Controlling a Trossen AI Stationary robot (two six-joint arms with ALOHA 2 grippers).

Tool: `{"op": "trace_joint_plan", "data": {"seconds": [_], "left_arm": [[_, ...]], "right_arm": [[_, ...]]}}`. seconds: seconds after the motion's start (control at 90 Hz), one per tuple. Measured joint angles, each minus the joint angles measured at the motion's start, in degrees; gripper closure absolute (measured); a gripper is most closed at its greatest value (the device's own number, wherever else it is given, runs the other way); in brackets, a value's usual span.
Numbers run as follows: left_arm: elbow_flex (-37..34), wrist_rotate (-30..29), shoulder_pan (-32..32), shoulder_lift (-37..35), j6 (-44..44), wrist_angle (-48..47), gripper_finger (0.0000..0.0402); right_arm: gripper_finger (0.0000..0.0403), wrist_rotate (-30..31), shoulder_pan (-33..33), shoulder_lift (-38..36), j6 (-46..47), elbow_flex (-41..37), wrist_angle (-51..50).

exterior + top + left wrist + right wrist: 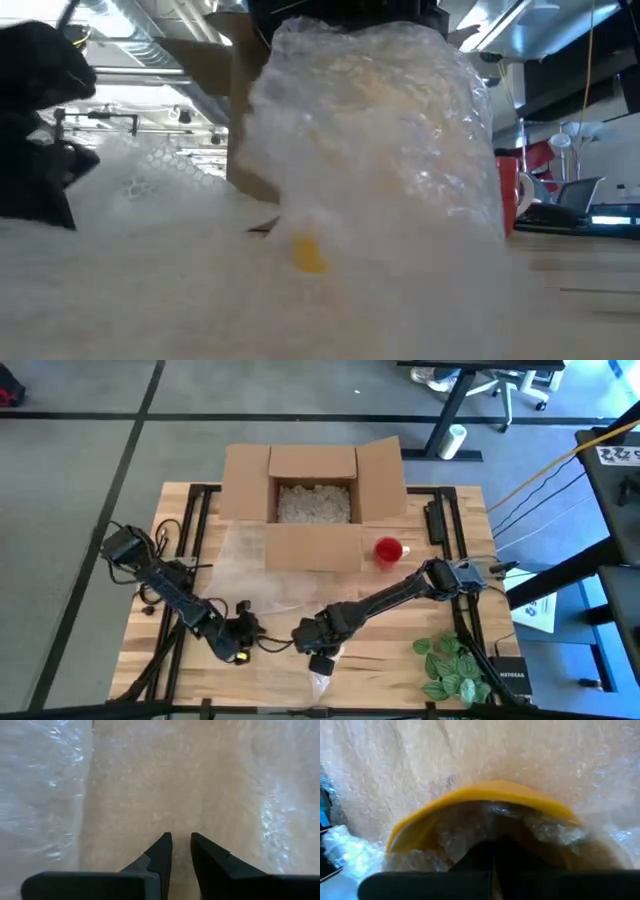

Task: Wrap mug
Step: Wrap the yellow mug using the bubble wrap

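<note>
A yellow mug [485, 792] is bundled in clear bubble wrap [370, 130] near the table's front middle. Only its rim shows in the right wrist view, and a yellow spot [308, 252] shows in the low view. My right gripper [318, 650] is shut, with its fingers in the mug's mouth. My left gripper [181, 842] stands to the left of the bundle, low over the flat wrap sheet [270, 580], with a narrow gap between its fingers. I cannot tell whether it touches the sheet. A red mug [388, 550] stands by the box. My right gripper's shut fingers [492, 857] reach into the mug's mouth, just inside the yellow rim [445, 807]. They press crumpled bubble wrap [545, 832] down into it. The wrap hides how the mug sits and whether any layer lies between the fingers.
An open cardboard box [312, 500] with packing peanuts stands at the far middle. A green leafy plant [455, 665] lies at the near right corner. Cables run along the table's left and right sides.
</note>
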Motion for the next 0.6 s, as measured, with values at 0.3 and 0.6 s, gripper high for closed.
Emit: {"op": "trace_joint_plan", "data": {"seconds": [0.3, 0.6], "left_arm": [[-1.30, 6.13, 3.42, 3.56, 12.99, 21.22, 0.0400], [-0.96, 5.09, 4.69, 3.45, 25.73, 42.24, 0.0402]], "right_arm": [[0.0403, -0.59, 0.00, 0.00, 0.04, 0.02, 0.24], [0.0403, -0.44, 0.02, 0.00, -0.04, 0.03, 1.95]]}}
